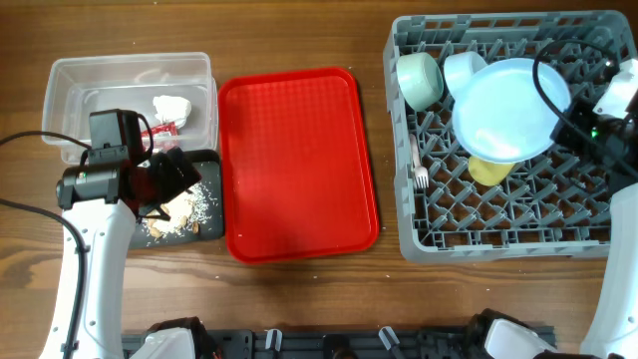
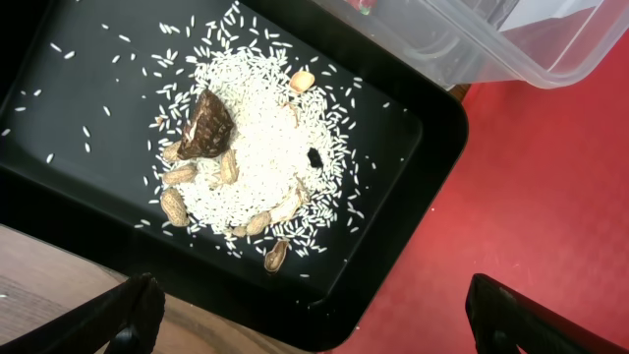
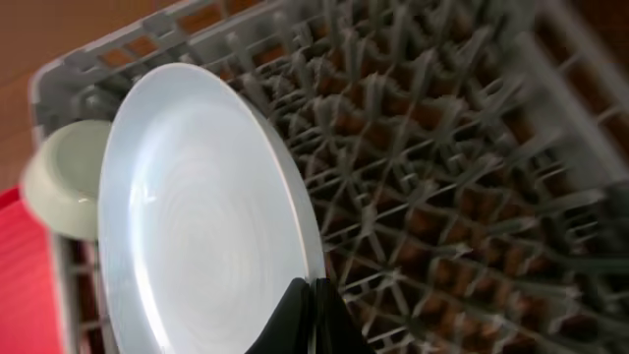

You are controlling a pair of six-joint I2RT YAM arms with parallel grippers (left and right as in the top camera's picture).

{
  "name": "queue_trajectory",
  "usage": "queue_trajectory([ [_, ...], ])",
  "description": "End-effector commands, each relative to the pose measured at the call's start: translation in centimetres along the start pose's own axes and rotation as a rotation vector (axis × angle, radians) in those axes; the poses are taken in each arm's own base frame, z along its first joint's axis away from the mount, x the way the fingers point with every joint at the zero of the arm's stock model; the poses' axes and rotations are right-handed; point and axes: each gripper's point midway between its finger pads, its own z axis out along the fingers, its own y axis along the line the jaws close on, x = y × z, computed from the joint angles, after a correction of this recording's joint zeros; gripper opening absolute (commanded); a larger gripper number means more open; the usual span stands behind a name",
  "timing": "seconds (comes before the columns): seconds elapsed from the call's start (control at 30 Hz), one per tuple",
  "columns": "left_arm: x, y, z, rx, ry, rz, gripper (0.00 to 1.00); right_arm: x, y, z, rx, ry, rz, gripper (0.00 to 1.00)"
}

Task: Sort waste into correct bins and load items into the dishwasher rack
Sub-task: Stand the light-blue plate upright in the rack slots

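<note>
The grey dishwasher rack [image 1: 558, 234] holds a mint-green bowl [image 1: 419, 80], a white bowl [image 1: 462, 68], a yellow cup [image 1: 488, 172] and white cutlery [image 1: 418, 170]. My right gripper [image 3: 313, 320] is shut on the rim of the pale blue plate [image 1: 508, 108], which stands tilted over the rack's pegs [image 3: 442, 197]. My left gripper [image 2: 314, 315] is open and empty above the black tray [image 2: 88, 138], which holds rice, peanuts and a brown scrap [image 2: 208, 126]. The clear tub [image 1: 90, 85] holds the white tissue [image 1: 171, 108] and red wrapper [image 1: 159, 131].
The large flat red tray [image 1: 297, 160] lies between the bins and the rack, and shows bare in the left wrist view [image 2: 550, 197]. Black cables run over both arms. Wooden table lies all round.
</note>
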Motion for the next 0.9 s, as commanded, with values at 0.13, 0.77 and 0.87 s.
queue_trajectory([
  [0.13, -0.1, -0.1, -0.4, 0.013, -0.010, -0.014, 1.00, -1.6, 1.1, -2.3, 0.339, -0.109, -0.237, 0.04],
  [0.77, -0.1, -0.1, -0.4, 0.013, -0.009, -0.014, 1.00, -0.3, 8.8, -3.0, 0.606, -0.198, -0.563, 0.04],
  [0.87, -0.1, -0.1, -0.4, 0.013, -0.009, -0.014, 1.00, 0.3, 8.7, -2.6, 0.643, -0.183, -0.557, 0.04],
])
